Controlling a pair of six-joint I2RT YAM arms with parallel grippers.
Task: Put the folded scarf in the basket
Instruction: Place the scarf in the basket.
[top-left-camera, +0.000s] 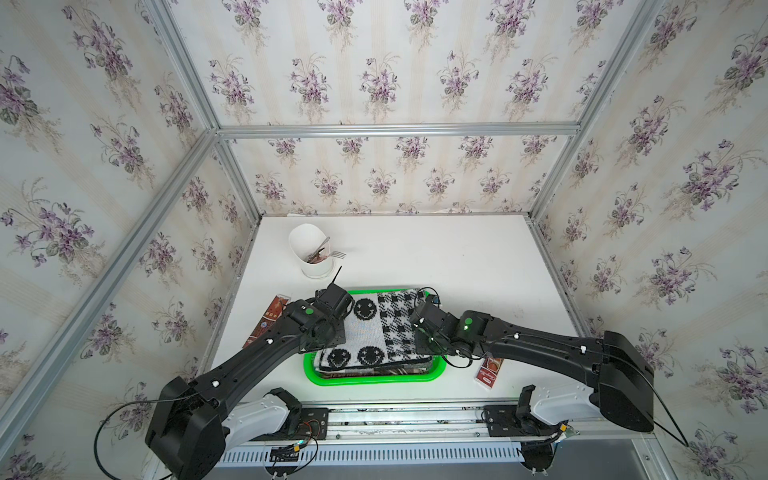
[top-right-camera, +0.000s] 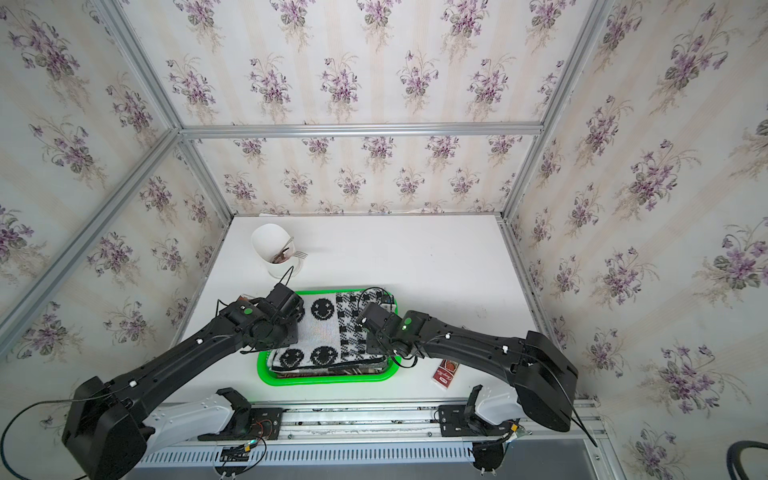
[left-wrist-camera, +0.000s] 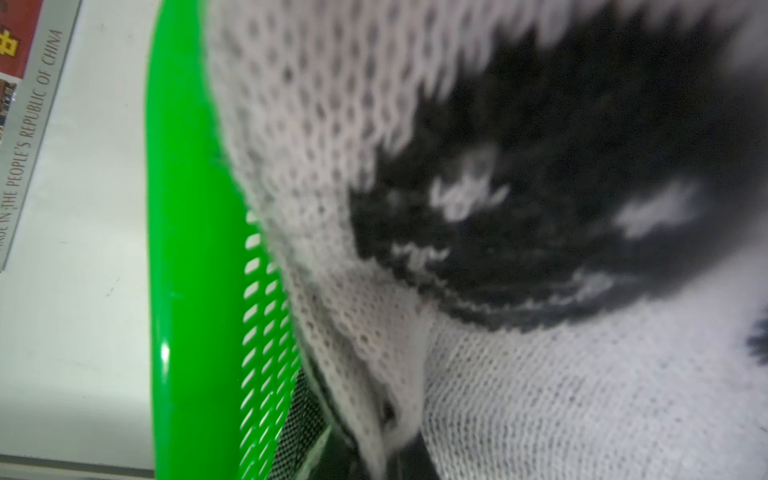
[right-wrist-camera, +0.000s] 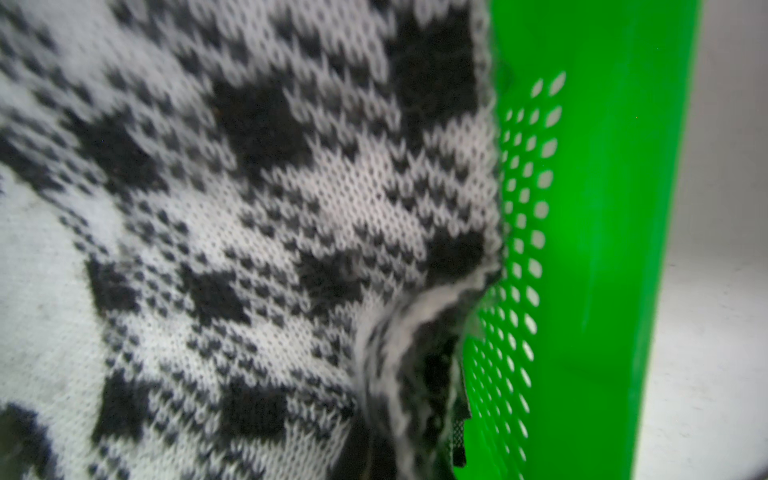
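Observation:
The folded scarf (top-left-camera: 382, 332) (top-right-camera: 328, 332), a black-and-white knit with smiley faces and checks, lies inside the bright green basket (top-left-camera: 374, 380) (top-right-camera: 324, 379) near the table's front. My left gripper (top-left-camera: 332, 336) (left-wrist-camera: 386, 449) is down at the scarf's left edge, shut on a pinched ridge of the knit (left-wrist-camera: 332, 166). At the scarf's right edge my right gripper (top-left-camera: 424, 340) (right-wrist-camera: 395, 449) is likewise shut on a fold of the checked part (right-wrist-camera: 249, 208). The basket's perforated wall (left-wrist-camera: 187, 249) (right-wrist-camera: 602, 249) runs right beside each grip. The fingertips are mostly hidden by fabric.
A darker patterned cloth (top-left-camera: 374, 370) lies under the scarf in the basket. A white cup with forks (top-left-camera: 309, 249) stands behind the basket to the left. Red packets lie at the left (top-left-camera: 270, 318) and right (top-left-camera: 490, 370). Wallpapered walls with metal framing enclose the table.

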